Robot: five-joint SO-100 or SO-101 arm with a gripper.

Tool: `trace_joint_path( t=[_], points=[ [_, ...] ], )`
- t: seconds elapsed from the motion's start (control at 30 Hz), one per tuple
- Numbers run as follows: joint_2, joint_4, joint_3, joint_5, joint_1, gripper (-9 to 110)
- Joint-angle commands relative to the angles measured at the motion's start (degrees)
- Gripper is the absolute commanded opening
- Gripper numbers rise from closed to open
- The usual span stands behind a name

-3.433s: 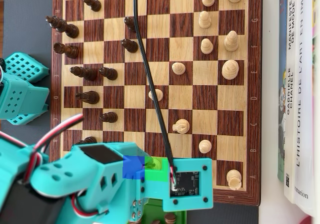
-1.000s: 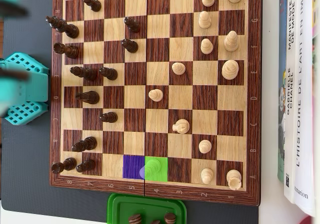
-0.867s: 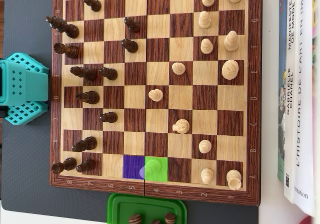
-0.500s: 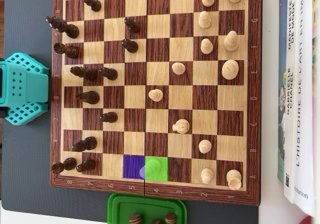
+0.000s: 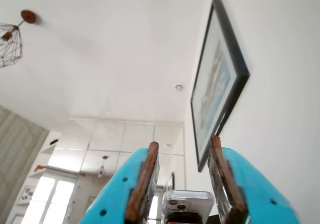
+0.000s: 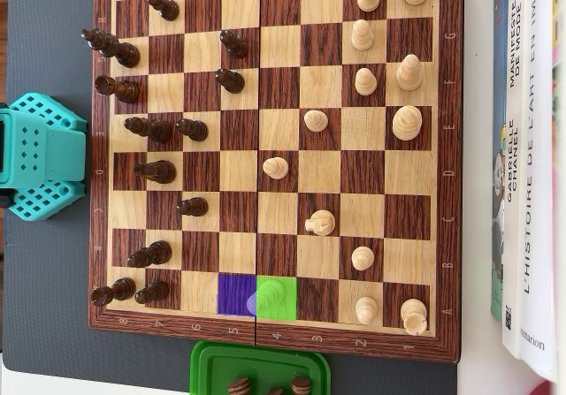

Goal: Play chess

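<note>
In the overhead view the wooden chessboard fills the frame. Dark pieces stand on its left half and light pieces on its right half. One square in the bottom row is marked purple and the square beside it green. The teal arm sits folded off the board's left edge. In the wrist view my gripper points up at the ceiling. It is open, with nothing between its brown-padded fingers.
A green tray below the board holds captured dark pieces. Books lie along the board's right side. In the wrist view a framed picture hangs on the wall and a lamp hangs overhead.
The arm, which reached over the board's lower edge 3.4 s ago, has pulled back to the left and folded up. Nothing on the board has moved in the last second.
</note>
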Motion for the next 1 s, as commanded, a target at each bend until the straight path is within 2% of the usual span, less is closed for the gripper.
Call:
trace_joint_path(
  t=[0.0, 0.17, 0.53, 0.97],
  points=[
    [3.0, -0.4, 1.4, -0.4, 0.1, 15],
    [5.8, -1.9, 3.9, -0.4, 0.1, 15],
    [5.7, -21.3, 9.1, -3.6, 0.4, 15],
    [5.7, -33.5, 12.7, -3.6, -0.1, 15]
  ],
)
